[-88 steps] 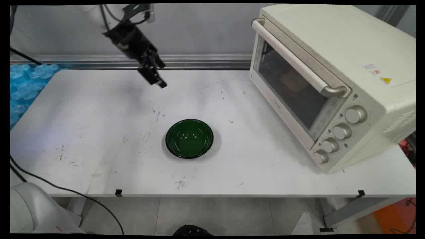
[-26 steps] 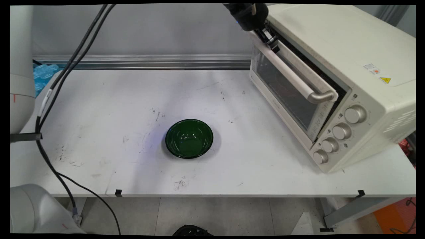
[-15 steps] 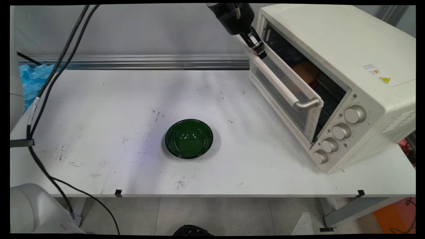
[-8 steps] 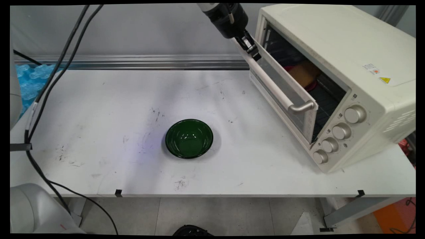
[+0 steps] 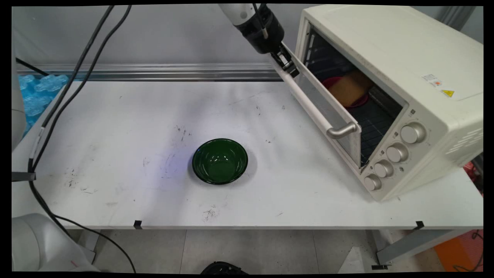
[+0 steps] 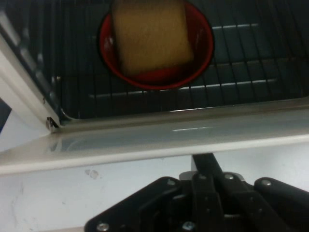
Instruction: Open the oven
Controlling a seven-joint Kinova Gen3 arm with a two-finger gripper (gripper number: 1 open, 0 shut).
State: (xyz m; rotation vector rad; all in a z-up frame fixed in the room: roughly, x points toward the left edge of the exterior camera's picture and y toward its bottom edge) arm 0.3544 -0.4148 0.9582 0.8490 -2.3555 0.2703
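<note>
**Oven door part-open, hand at the handle's far end**

A green bowl [image 5: 220,161] on the worktop [image 5: 115,154] was seen only from above. The red dish [image 6: 157,48] holding a tan block [image 6: 152,34] was shown clearly on the rack only by the hand view. The hand [image 5: 288,66] was at the far end of the handle [image 5: 316,106], which ran from the wall toward the near edge; its jaws were shut.

Oven door [image 5: 328,104] pulled further open by jaws (at handle [image 5: 308,102]), bread [image 5: 349,89] uncovered

The cream toaster oven [image 5: 389,73] stands at the table's right, its door [image 5: 328,104] half open, the gripper at the handle's far end.
</note>
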